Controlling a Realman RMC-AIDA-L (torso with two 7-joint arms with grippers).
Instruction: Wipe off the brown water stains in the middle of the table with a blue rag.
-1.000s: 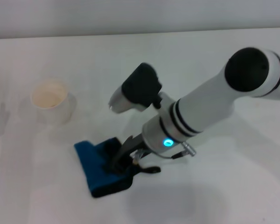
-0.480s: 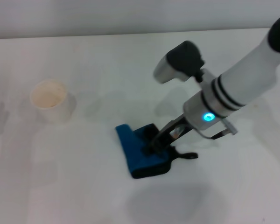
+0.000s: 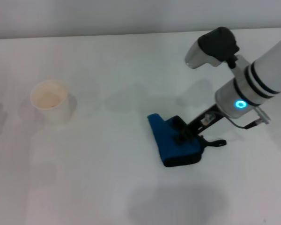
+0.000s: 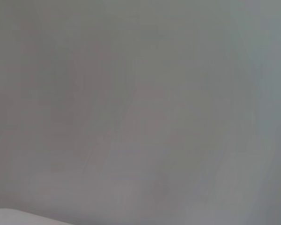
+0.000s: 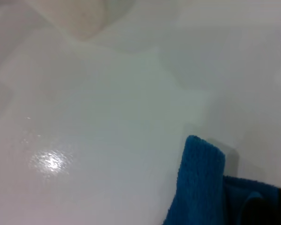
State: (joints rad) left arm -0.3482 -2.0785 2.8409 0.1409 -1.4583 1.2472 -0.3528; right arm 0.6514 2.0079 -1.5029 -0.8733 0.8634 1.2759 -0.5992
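The blue rag (image 3: 171,140) lies flat on the white table (image 3: 107,187), right of the middle, with its black loop tab (image 3: 216,143) trailing to the right. My right gripper (image 3: 182,133) reaches down from the right and is shut on the rag's right part, pressing it onto the tabletop. In the right wrist view the blue rag (image 5: 199,185) fills one corner. No brown water stains show; only faint greyish patches (image 3: 126,101) mark the table near the middle. The left gripper is out of view.
A white cup (image 3: 50,101) with a beige inside stands at the left of the table, and its blurred edge (image 5: 82,16) shows in the right wrist view. The left wrist view shows only a plain grey surface.
My right gripper has dragged the blue rag across the table from left of the middle to the right. The cup has not moved.
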